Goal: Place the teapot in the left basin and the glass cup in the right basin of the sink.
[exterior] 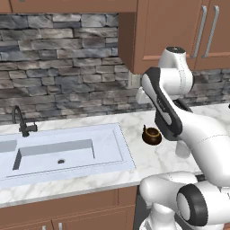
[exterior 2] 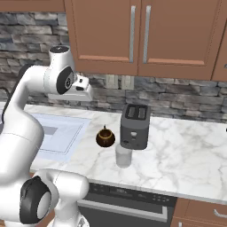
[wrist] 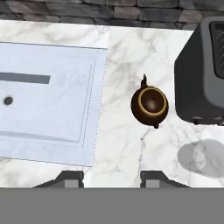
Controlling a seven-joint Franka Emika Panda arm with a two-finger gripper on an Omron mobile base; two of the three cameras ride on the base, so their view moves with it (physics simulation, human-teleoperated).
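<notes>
The teapot [wrist: 149, 106], squat and dark brown with a golden rim, stands upright on the marble counter between the sink [wrist: 94, 127] and the black toaster; it also shows as teapot [exterior: 152, 135] and teapot [exterior 2: 105, 137]. The glass cup [exterior 2: 123, 156], a pale translucent tumbler, stands in front of the toaster, near the counter's front edge; glass cup [wrist: 201, 158]. My gripper [wrist: 113, 179] hangs high above the counter, open, nothing between its fingers, with the teapot ahead and slightly right. The right basin [exterior: 40, 164] has a round drain. The left basin [exterior: 5, 146] peeks in at the picture's edge.
A black toaster [exterior 2: 135, 126] stands just right of the teapot, behind the cup. A dark curved faucet [exterior: 20, 121] rises behind the sink. Stone wall and wooden cabinets close the back. My own arm hides part of the counter in the left base view.
</notes>
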